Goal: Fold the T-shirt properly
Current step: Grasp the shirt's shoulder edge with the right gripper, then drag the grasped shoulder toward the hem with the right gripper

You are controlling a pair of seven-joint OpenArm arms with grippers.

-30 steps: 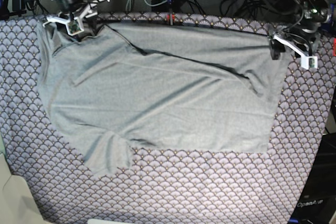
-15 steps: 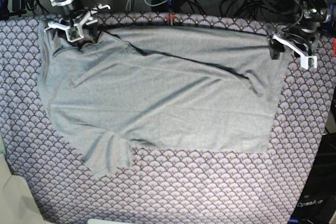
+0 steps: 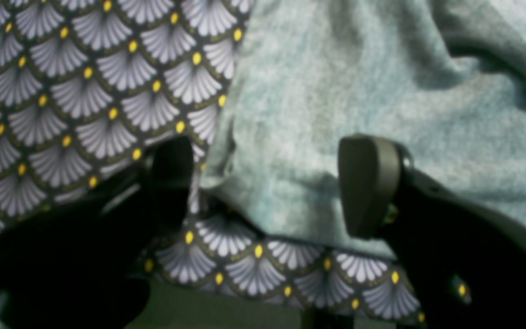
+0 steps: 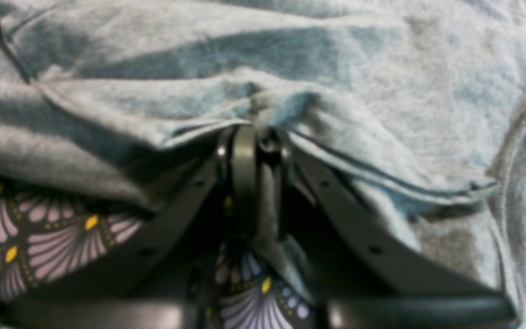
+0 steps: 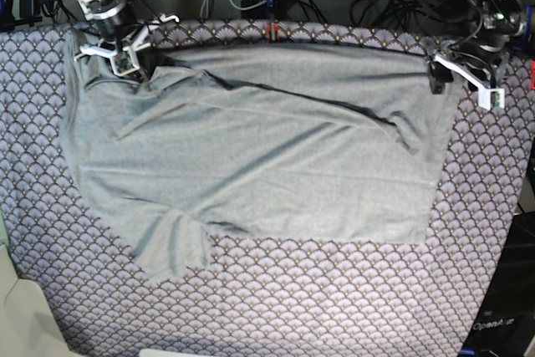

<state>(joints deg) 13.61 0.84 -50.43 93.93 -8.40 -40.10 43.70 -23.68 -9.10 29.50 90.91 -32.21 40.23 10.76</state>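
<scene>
My right gripper [image 4: 256,151] pinches the T-shirt [image 5: 251,156] edge near the table's [image 5: 334,307] far corner for lifting, while my left gripper [image 3: 267,183] straddles the opposite corner, jaws wide.

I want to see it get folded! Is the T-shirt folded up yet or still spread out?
Mostly spread out. The T-shirt lies wide and wrinkled across the patterned cloth, with only its far edge lapped over.

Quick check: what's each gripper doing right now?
Left gripper: open, straddling the T-shirt corner, holding nothing.
Right gripper: shut on the T-shirt edge.
</scene>
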